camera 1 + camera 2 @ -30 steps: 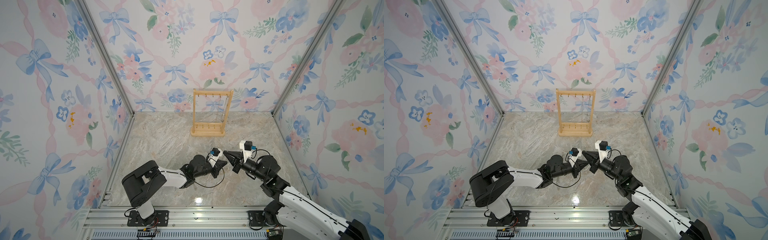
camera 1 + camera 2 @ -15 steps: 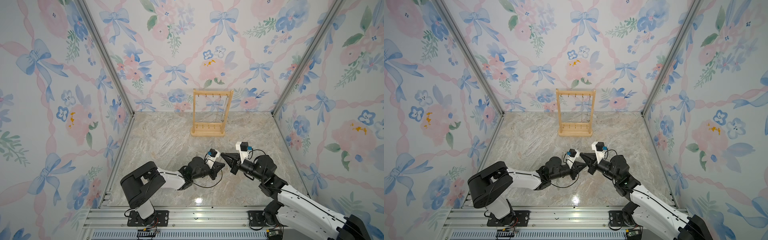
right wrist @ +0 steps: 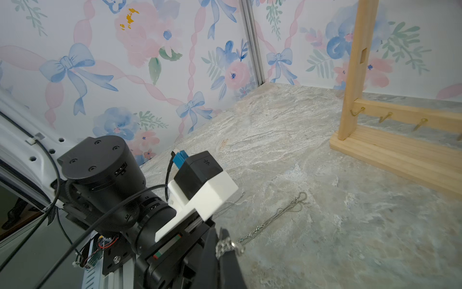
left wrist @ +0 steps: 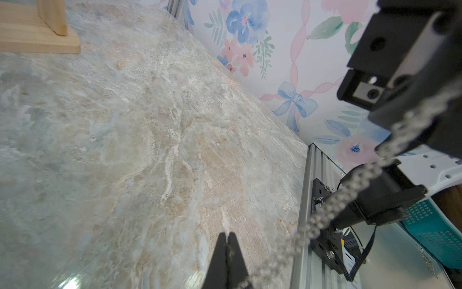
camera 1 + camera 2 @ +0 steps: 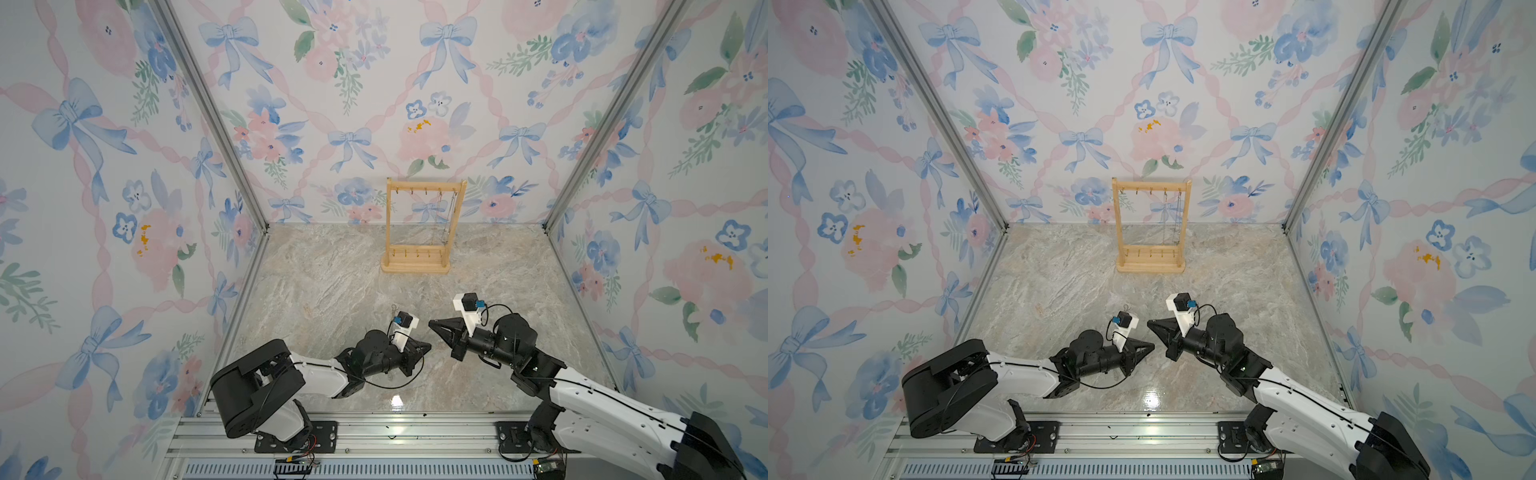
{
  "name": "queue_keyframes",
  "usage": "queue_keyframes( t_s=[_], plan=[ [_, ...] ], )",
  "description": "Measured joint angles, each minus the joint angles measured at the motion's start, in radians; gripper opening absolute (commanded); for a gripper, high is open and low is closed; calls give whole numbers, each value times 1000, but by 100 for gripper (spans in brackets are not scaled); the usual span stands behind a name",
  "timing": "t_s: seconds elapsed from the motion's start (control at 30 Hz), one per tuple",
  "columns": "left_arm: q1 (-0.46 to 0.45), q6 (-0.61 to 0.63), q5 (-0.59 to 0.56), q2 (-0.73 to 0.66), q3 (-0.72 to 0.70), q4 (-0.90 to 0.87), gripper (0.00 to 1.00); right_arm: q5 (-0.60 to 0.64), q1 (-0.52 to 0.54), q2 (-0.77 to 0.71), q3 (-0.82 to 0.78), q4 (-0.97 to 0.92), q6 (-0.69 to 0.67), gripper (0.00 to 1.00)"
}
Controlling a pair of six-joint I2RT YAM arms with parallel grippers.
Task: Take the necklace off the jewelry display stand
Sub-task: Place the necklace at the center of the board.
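The pine jewelry display stand (image 5: 417,266) (image 5: 1150,268) stands at the back of the marble table, with thin chains (image 5: 441,220) hanging from its top bar's right hooks. Another silver necklace (image 3: 275,220) lies stretched on the table. One end is bunched at the tips of my right gripper (image 3: 219,231) (image 5: 431,322), which is shut on it, low over the front middle. My left gripper (image 4: 227,234) (image 5: 428,345) is shut and empty, its tip close to the right one. A blurred chain (image 4: 350,190) crosses the left wrist view beside its fingers.
Floral walls with metal corner posts (image 5: 552,216) enclose the table on three sides. An aluminium rail (image 5: 395,432) runs along the front edge under both arm bases. The left arm's wrist camera (image 3: 200,180) sits close beside the right gripper.
The right gripper has moved left and towards the front, lower over the table. The left gripper has drawn back slightly towards the front. Both stayed shut.
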Motion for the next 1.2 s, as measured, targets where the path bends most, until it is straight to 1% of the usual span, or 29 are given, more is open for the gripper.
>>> queue_keyframes(
  t_s=[0.27, 0.5, 0.67, 0.77, 0.97, 1.2],
  plan=[
    [-61, -34, 8, -60, -77, -24, 0, 48, 91, 0, -1, -56, 1, 0],
    [-146, -45, 29, -101, -98, -53, 0, 84, 168, -87, -20, -140, 11, 0],
    [-187, -60, 30, -90, -101, -56, 0, 100, 180, -98, -20, -192, 10, 0],
    [-189, -63, 30, -64, -101, -59, 0, 124, 180, -80, -20, -222, 2, 0],
    [-193, -63, 29, 4, -87, -69, 0, 169, 177, 22, -8, -246, -19, 0],
    [-180, -62, 10, 57, -60, -79, 0, 187, 137, 123, 20, -263, -19, 0]
  ],
)
